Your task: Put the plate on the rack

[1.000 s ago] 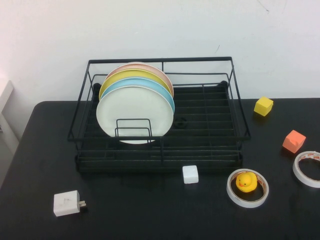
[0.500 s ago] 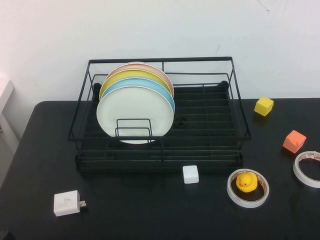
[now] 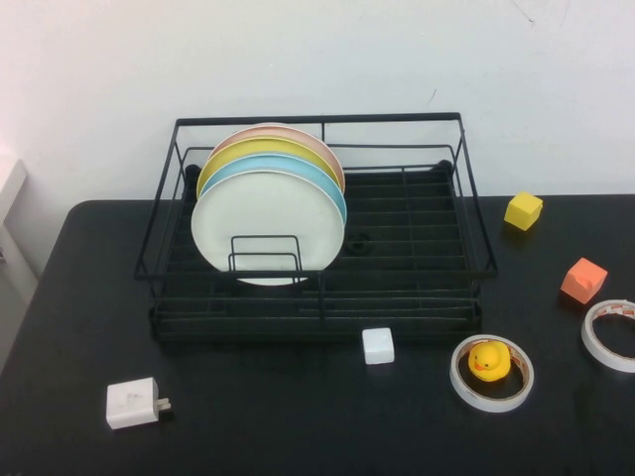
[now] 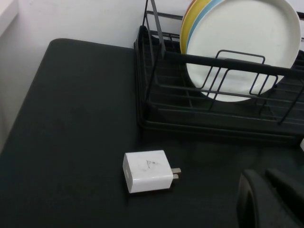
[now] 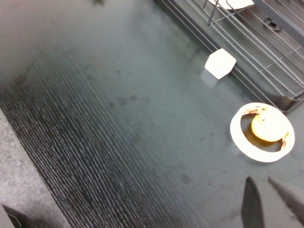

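Black tabletop, white wall behind, and the job is looking finished.
Left gripper (image 4: 266, 199) is hanging low near the charger (image 4: 147, 171), holding nothing, fingers close together; right gripper (image 5: 268, 202) is hovering empty, slightly parted, beside the tape roll (image 5: 266, 132). White plate (image 3: 268, 226) is standing upright in the rack (image 3: 317, 260), frontmost of the stack, nothing left to place.

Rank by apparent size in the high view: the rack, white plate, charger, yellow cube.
1. rack
2. white plate, standing in the rack
3. charger
4. yellow cube, though it sits farther back

Left gripper and right gripper appear only in wrist views.
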Motion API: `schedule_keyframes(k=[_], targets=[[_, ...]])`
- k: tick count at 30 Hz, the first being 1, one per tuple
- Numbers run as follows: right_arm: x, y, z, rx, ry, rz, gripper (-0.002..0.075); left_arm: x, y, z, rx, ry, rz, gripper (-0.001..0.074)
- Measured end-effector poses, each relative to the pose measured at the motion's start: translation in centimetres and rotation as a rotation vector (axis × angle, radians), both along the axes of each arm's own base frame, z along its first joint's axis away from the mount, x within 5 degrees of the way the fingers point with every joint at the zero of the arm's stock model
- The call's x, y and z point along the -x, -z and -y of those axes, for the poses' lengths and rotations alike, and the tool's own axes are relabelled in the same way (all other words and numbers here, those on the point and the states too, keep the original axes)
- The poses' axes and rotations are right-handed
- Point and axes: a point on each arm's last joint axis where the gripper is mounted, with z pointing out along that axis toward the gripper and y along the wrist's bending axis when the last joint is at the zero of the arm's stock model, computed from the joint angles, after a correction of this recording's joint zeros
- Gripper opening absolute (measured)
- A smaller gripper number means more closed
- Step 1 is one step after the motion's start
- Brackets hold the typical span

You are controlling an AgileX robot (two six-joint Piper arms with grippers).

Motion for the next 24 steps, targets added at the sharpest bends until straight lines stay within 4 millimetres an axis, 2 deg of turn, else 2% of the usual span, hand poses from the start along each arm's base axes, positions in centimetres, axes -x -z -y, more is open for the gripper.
schedule_keyframes(k=[24], targets=[[0.04,-0.02,-0.07,-0.011,-0.001,-0.006,-0.0002,-0.01,0.03,-0.22,0.047,-0.046,-0.015,-0.0001]])
